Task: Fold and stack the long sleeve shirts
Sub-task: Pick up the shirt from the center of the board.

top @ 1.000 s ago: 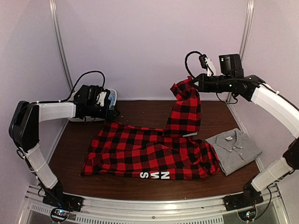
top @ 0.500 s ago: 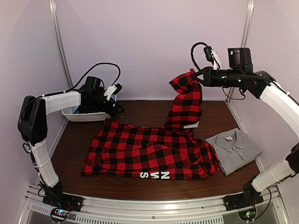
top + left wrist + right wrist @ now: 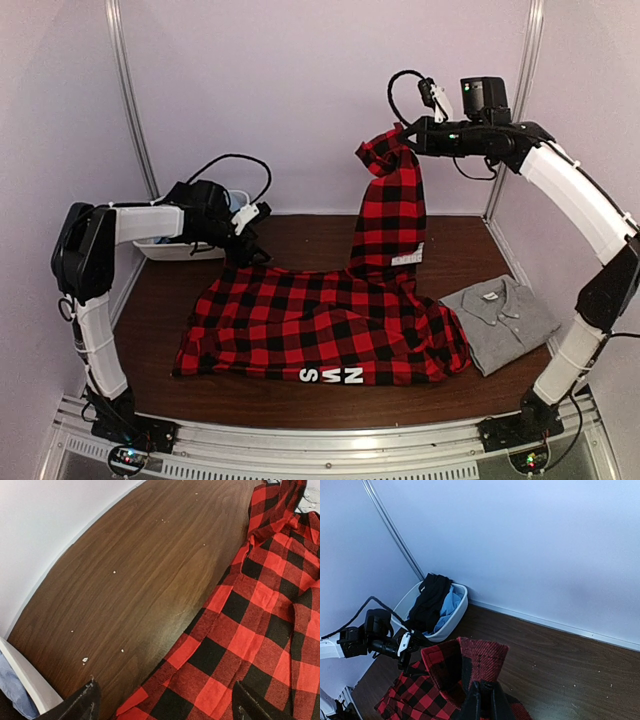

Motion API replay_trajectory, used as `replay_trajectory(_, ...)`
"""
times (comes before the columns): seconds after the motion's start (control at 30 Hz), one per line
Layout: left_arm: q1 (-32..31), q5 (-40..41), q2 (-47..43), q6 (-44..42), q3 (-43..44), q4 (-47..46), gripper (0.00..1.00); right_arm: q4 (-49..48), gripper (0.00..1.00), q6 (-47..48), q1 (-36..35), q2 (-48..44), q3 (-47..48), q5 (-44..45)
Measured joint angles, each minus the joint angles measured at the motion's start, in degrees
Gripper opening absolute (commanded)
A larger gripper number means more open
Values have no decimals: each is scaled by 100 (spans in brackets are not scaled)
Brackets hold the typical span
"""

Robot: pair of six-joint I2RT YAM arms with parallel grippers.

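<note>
Far left, the white tub (image 3: 178, 249) is sitting against the back wall with black and blue cloth piled in it. Just beside it, the left gripper (image 3: 249, 244) is hovering with its jaws spread wide and nothing between them, right over the far-left edge of the red-and-black check flannel shirt (image 3: 320, 325). That shirt is lying spread across the middle of the dark wooden worktop (image 3: 150, 310), white lettering (image 3: 332, 376) at its near hem. Its far right part is hanging high in the air, pinched at the top by the right gripper (image 3: 408, 133), jaws clamped tight on the cloth. Over on the right, the grey shirt (image 3: 500, 320) is lying folded on the worktop, collar up, just beside the flannel.
</note>
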State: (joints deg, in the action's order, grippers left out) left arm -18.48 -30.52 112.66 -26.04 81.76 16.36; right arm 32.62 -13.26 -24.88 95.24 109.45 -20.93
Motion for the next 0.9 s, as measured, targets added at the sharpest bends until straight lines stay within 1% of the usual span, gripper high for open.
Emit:
replay_trajectory(0.27, 0, 140, 271, -184, 2, -225, 92, 129, 0, 0, 319, 1156, 1368, 37)
replay_trajectory(0.4, 0, 291, 343, -201, 11, -348, 92, 109, 0, -11, 426, 1473, 1853, 28)
replay_trajectory(0.67, 0, 767, 645, -439, 144, -457, 91, 103, 0, -42, 476, 1508, 1899, -103)
replay_trajectory(0.77, 0, 922, 758, -664, 219, -415, 90, 103, 0, -79, 476, 1502, 1891, -229)
replay_trajectory(0.83, 0, 997, 769, -828, 254, -343, 90, 74, 0, -144, 476, 1427, 1764, -332)
replay_trajectory(0.9, 2, 1040, 769, -1034, 339, -199, 90, 44, 0, -197, 476, 1217, 1421, -415)
